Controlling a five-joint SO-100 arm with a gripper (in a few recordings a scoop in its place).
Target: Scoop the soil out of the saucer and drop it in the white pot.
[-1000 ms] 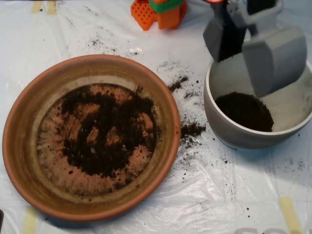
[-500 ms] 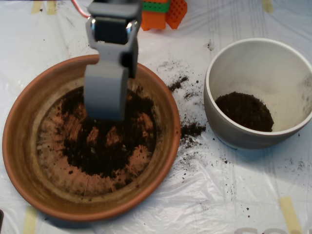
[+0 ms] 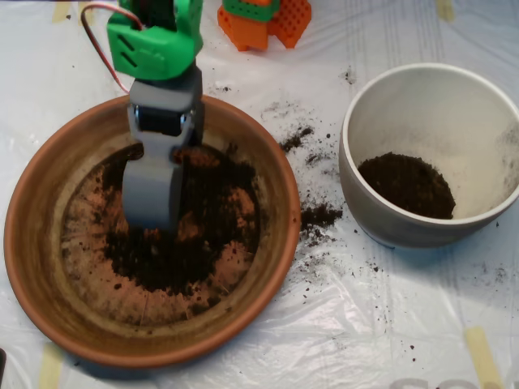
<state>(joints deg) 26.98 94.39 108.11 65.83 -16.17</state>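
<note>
Overhead view: dark crumbly soil (image 3: 195,243) thinly, perhaps patchily, covers saucer (image 3: 49,267).

Arm reached down from the top edge, scoop lowered.
The grey scoop (image 3: 151,194) is pointed downward and toward the lower edge of the view, its two shells spread apart. Above it the grey wrist block and a green motor housing (image 3: 154,40) are stacked, with a red wire looped at the left.

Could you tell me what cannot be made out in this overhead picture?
- Soil under the scoop: hidden by its grey shell.
- White pot, right side: cut off by the frame edge.
- Pot's soil depth: unreadable from above.
- Orange block: cropped by the top edge.
</note>
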